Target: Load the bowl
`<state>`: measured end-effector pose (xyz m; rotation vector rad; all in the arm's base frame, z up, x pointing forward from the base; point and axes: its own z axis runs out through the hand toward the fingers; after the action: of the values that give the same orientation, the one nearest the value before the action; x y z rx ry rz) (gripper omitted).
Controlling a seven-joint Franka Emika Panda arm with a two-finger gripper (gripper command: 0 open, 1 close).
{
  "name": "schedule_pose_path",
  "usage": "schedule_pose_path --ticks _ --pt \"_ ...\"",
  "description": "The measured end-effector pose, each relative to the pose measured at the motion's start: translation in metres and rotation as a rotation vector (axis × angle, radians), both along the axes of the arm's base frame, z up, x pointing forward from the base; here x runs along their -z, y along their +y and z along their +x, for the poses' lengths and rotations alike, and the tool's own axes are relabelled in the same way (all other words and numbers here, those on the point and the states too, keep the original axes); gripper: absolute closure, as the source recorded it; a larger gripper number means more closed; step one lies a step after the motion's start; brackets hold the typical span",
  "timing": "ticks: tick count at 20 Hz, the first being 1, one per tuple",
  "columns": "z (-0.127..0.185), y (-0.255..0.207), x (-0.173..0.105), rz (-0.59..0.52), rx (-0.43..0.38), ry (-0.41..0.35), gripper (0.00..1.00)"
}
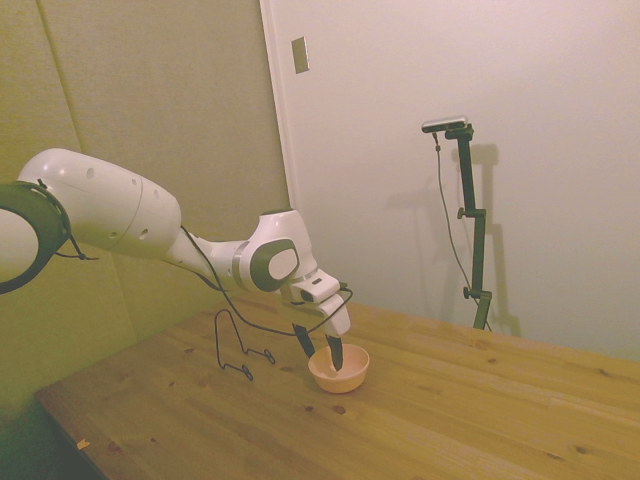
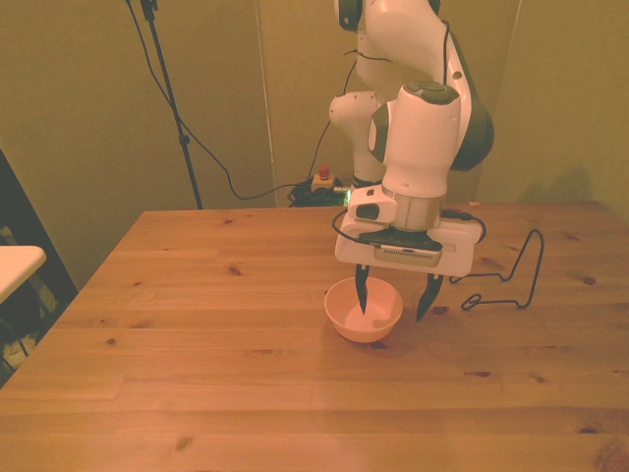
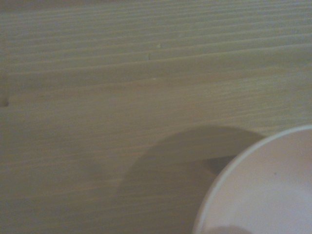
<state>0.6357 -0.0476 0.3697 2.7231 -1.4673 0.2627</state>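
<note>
Bowl (image 2: pixel 364 313) first: the small pale peach dish sits upright on the wooden table (image 2: pixel 197 324), near the middle of the board, with the thin black wire rack (image 2: pixel 506 280) standing apart from it toward the front view's right. The gripper (image 2: pixel 395 293) hangs low over the dish with its fingers spread wide, one dark fingertip dipping inside the rim and the other coming down outside the wall on the rack side, so the near wall of the dish lies between them. Nothing is pinched yet; the side view shows the same straddle, one finger in the hollow and one beside it. From the wrist view only a curved slice of pale rim and the shadow it casts on the planks can be made out, and the dish looks empty there. My reading is that the grasp step is in hand: the arm is lined up on the rim but has not closed. The next move would call for pressing the fingers together on that wall firmly enough that the smooth, shallow dish does not slip or tip, then lifting it and carrying it across to the rack, where it would need tilting to seat between the wires.
</note>
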Motion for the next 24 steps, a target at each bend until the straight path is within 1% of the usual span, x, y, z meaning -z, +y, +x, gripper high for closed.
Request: schedule_pose_path --ticks 16,24 --pt "-0.0002 -0.0022 0.0005 0.024 0.022 0.000 1.00" --pt "0.0025 -0.0083 -0.0080 0.085 0.058 -0.014 1.00"
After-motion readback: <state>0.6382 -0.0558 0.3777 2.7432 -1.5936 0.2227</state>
